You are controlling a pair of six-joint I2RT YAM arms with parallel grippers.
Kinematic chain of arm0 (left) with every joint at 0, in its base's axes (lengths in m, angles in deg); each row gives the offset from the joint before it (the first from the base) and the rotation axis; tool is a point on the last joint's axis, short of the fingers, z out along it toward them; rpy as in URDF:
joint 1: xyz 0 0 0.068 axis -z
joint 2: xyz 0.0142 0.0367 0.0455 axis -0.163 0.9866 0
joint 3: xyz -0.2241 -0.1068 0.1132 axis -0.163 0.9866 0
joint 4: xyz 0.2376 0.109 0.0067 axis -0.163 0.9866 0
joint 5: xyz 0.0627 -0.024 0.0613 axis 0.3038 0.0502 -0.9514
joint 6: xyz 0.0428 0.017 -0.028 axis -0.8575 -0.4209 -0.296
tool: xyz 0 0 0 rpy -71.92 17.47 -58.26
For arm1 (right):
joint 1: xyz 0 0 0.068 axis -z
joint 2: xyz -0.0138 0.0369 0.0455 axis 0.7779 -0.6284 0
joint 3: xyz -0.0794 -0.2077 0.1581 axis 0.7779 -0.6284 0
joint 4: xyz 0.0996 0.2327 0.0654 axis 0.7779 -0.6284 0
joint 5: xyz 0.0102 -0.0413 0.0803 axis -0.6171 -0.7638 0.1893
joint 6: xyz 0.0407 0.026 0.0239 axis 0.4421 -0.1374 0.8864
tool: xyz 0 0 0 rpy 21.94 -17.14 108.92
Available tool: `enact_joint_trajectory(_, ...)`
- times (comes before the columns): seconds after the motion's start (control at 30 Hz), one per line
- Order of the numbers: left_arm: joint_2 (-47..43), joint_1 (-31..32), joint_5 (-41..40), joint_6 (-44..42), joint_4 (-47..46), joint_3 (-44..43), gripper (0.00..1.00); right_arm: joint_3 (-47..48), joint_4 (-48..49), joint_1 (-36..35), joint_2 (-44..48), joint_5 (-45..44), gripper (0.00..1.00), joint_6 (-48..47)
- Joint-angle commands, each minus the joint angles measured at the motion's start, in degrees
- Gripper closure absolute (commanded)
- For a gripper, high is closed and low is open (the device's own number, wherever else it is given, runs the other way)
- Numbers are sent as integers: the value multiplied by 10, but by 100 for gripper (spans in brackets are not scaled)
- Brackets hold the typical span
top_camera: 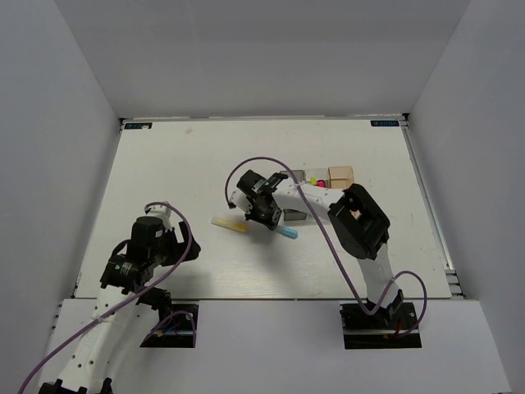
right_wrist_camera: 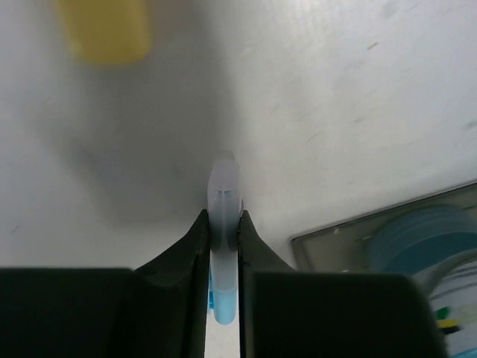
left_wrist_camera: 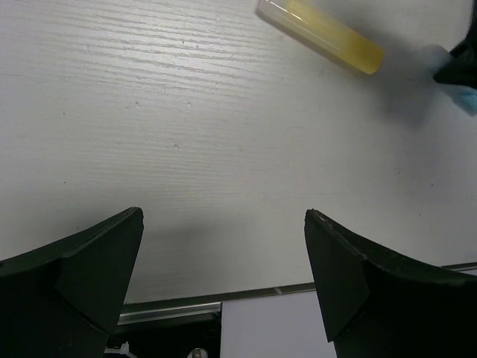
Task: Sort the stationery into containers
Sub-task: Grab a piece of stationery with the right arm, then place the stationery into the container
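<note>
The white table (top_camera: 164,164) lies under both my tools. To the right of my right gripper (right_wrist_camera: 223,216), beyond its forearm in the overhead view, sit the tan-beige bin (top_camera: 340,174) and, touching it, the clear bin (top_camera: 316,177). A grey-rimmed bin (right_wrist_camera: 335,235) is just beside that gripper, low on its right side.

My left gripper (left_wrist_camera: 223,212) is released, with its jaws spread wide over bare tabletop and nothing between them. My right gripper is clamped on the light blue stick (right_wrist_camera: 223,194). The two fingers press its sides, and its long axis runs crosswise to them. Its pale end pokes out past the fingertips, while its bluer end sticks out on the other side of the fingers. From above, it slants out from the gripper toward the near right, low over the table.

The pale yellow stick (left_wrist_camera: 324,33) lies flat on the table, ahead and to the right of my left gripper and well apart from it. Its long axis slants across that view. Seen from my right gripper, it is ahead and to the left, blurred and apart from the fingers.

The blue round roll (right_wrist_camera: 425,235) lies inside the grey-rimmed bin.
</note>
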Motion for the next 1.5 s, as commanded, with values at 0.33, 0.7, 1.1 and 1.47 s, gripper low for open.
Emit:
enact_joint_trajectory(0.33, 25, -7, 49, -3, -34, 5, 2, -26, -11, 24, 279, 37, 100, 90)
enact_joint_trajectory(0.7, 203, 17, 104, 104, -121, -94, 50, -158, 137, 200, 343, -167, 100, 132)
enact_joint_trajectory(1.1, 422, 113, -10, 250, -134, -171, 11, -93, 127, 310, 219, -99, 100, 163)
enact_joint_trajectory(1.47, 541, 124, 1, 341, -192, -201, 7, -68, 110, 356, 189, -49, 42, 169)
